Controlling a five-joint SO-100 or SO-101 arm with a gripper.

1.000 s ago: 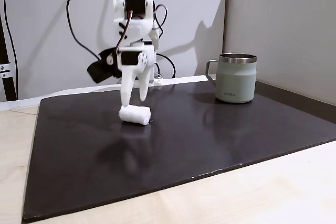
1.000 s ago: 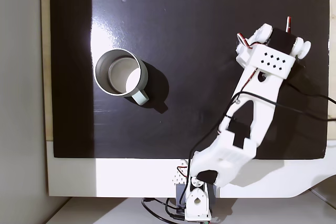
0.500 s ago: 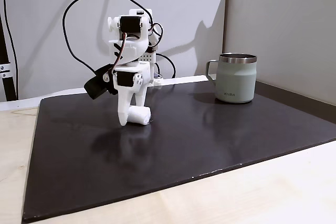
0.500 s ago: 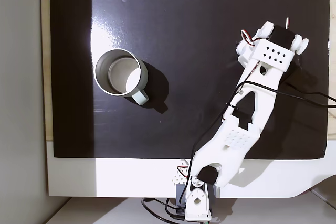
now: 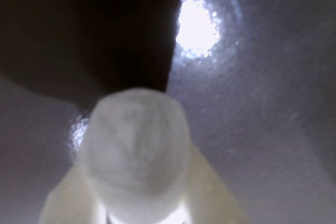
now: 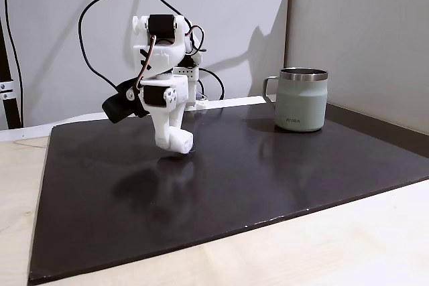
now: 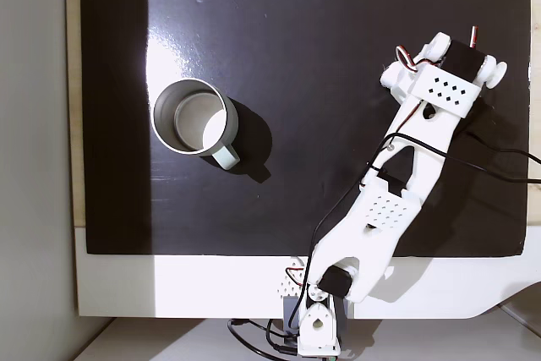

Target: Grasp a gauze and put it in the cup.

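One gauze (image 6: 180, 142) pinched between jaws, off the mat (image 6: 268, 172) | cup (image 6: 301, 100) well apart

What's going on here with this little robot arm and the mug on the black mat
A small white robot arm holds a white roll of gauze in its end effector, with the roll just clear of the black mat. In the wrist view the gauze sits pinched between the fingers. The grey-green cup stands upright and empty, well off to the right in the side fixed view, so the gauze has yet to be carried over and dropped in.
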